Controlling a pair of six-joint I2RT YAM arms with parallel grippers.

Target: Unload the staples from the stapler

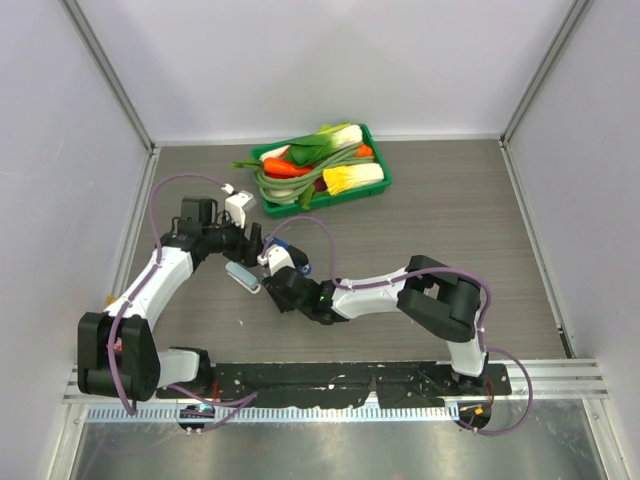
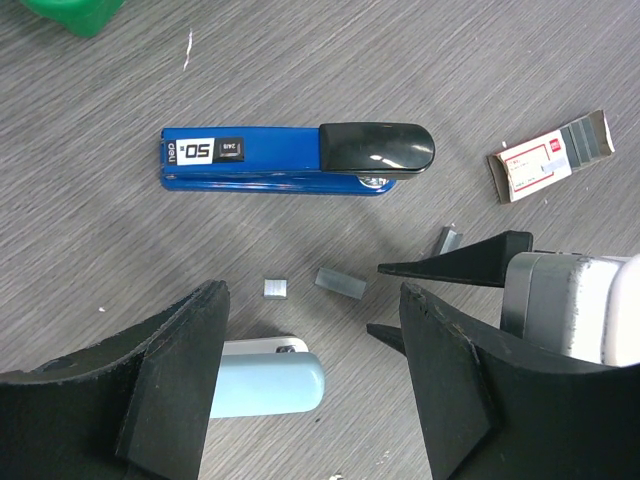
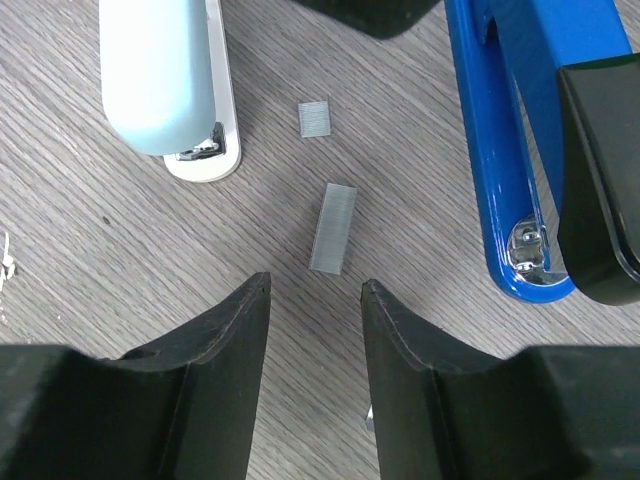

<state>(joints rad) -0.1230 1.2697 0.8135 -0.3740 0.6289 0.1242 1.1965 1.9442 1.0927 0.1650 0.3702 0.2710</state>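
Three staples (image 2: 341, 281) pieces are lying beside the stapler (image 2: 290, 160) in the left wrist view, two in the right; left tool (image 2: 312, 295) and right tool (image 3: 315, 290) are gaping, empty.

A pale teal stapler (image 2: 270, 385), red-and-white box (image 2: 540, 165) and vegetable basket (image 1: 380, 158) sit apart.

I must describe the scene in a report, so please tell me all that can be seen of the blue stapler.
The stapler is long and dark blue, glossy, with a black cap at one end, a shiny rivet beside it and a small label showing 50. It lies on the grey wood-grain table, upright on its base. Nothing grips it; short staple pieces lie nearby, not touching it.
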